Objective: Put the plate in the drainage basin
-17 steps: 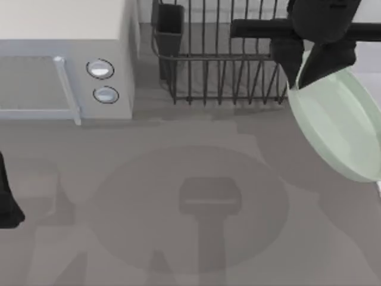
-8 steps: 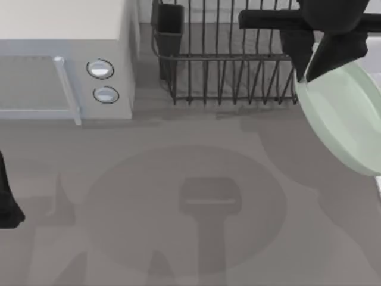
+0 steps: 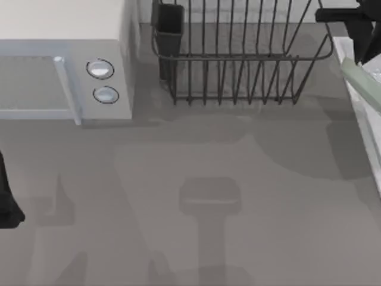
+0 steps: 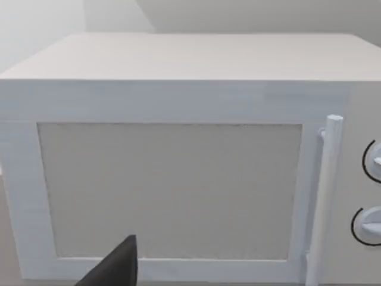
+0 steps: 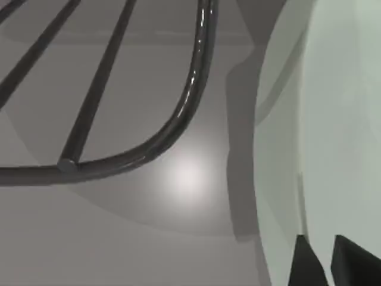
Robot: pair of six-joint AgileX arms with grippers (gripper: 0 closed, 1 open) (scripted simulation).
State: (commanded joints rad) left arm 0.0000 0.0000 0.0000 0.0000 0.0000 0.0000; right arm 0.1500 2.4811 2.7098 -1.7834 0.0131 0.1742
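The pale mint-green plate [image 3: 364, 84] shows as a slanted strip at the table's far right, tilted steeply on edge over the drainage basin's white rim [image 3: 362, 126]. My right gripper [image 3: 359, 50] holds the plate by its upper edge, just right of the black wire rack. In the right wrist view the plate [image 5: 333, 119] rises close in front of the camera and the gripper [image 5: 327, 265] is shut on its rim. My left arm [image 3: 6, 205] is parked at the left edge of the table; one dark fingertip [image 4: 116, 268] shows before the microwave door.
The black wire dish rack [image 3: 238, 59] stands at the back centre, with a dark cup [image 3: 169, 24] at its left end; its corner wire [image 5: 196, 89] passes close to the plate. A white microwave [image 3: 65, 53] fills the back left. Bare grey counter [image 3: 208, 196] lies in front.
My right gripper has carried the plate to the right and back, from beside the rack to over the basin's rim. The plate now stands more steeply on edge. The left arm has not moved.
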